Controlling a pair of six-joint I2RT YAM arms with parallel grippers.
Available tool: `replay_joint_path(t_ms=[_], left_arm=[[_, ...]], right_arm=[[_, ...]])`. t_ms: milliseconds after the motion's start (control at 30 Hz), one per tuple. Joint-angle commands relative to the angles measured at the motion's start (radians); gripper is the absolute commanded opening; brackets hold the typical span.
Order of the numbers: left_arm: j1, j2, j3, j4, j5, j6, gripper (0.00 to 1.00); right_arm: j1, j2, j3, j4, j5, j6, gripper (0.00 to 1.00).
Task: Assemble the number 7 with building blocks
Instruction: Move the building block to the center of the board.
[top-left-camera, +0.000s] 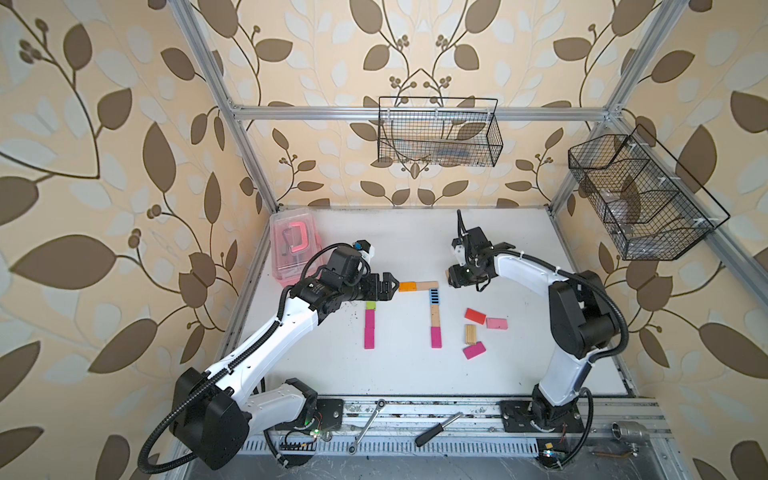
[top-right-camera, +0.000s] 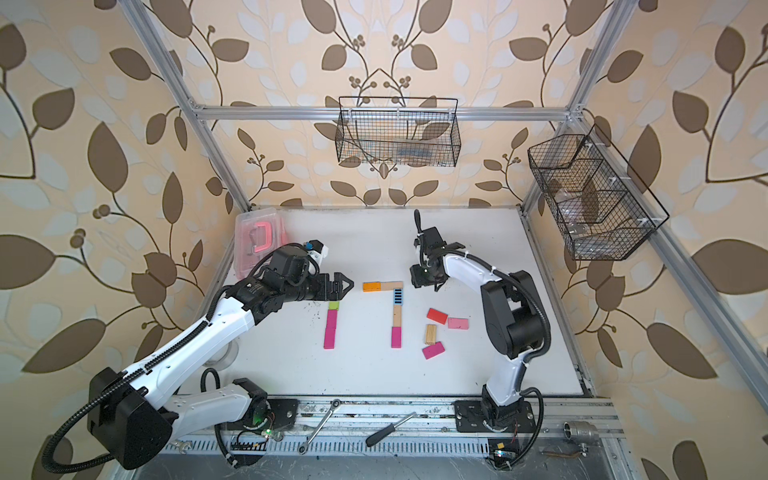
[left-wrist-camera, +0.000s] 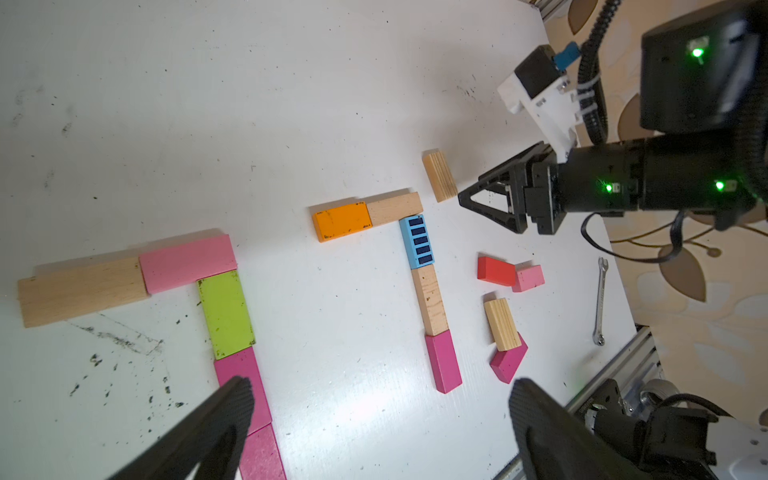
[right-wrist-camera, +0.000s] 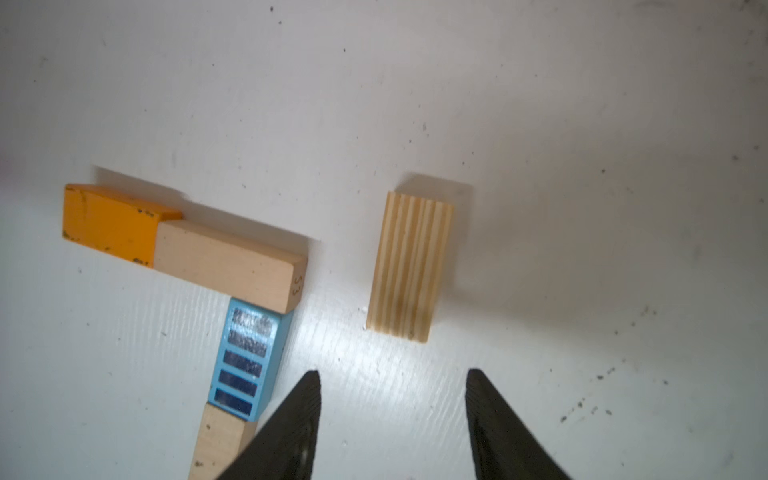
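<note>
Shows a white table (top-left-camera: 415, 374) from above, with small flat rectangular building blocks laid out as two figures of 7, side by side.

First 7, nearer the left arm, whole only in the left wrist view. Top bar: a plain wood block (left-wrist-camera: 83, 291) end to end with a pink block (left-wrist-camera: 187, 262). Stem, hanging from the pink end: a lime green block (left-wrist-camera: 226, 313) with scuffed paint, then two magenta blocks (left-wrist-camera: 232, 361) in line. In both top views, top bar hidden beneath the left gripper (top-left-camera: 392, 286).

Second 7, mid-table. Top bar: an orange block (top-left-camera: 407, 286), chipped at the edges, touching a pale wood block (top-left-camera: 428, 285). Stem, under the end toward the right arm: a blue block with black stripes (top-left-camera: 434, 296), a bare wood block (top-left-camera: 434, 316), a magenta end block (top-left-camera: 436, 337), all end to end.

Loose pieces farther toward the right arm: a red block (top-left-camera: 475, 316) just beside a light pink block (top-left-camera: 496, 323); nearer the front, a ridged wood block (top-left-camera: 471, 334) just beside a tilted magenta block (top-left-camera: 474, 350).

One more, a lone ridged block (right-wrist-camera: 409, 266), flat on the table just beside the corner of the second 7, not touching it.

Right gripper (right-wrist-camera: 392, 374) pointing at that lone block, fingers parted, nothing between them. Left gripper hovering over the first 7, fingers spread wide, empty.
</note>
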Motion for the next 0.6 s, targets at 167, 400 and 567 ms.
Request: replay_joint_path(t_ms=[167, 400, 567], left_arm=[[0.004, -0.071, -0.008, 0.017, -0.055, 0.033, 0.99], [0.003, -0.074, -0.016, 0.026, -0.059, 0.031, 0.99], [0.004, -0.070, -0.016, 0.031, -0.055, 0.030, 0.99]], right_arm=[[-0.004, 0.175, 0.215, -0.166, 0.027, -0.091, 0.53], [0.005, 0.219, 0.241, -0.214, 0.047, -0.126, 0.45], [0.013, 0.213, 0.218, -0.228, 0.065, -0.164, 0.32]])
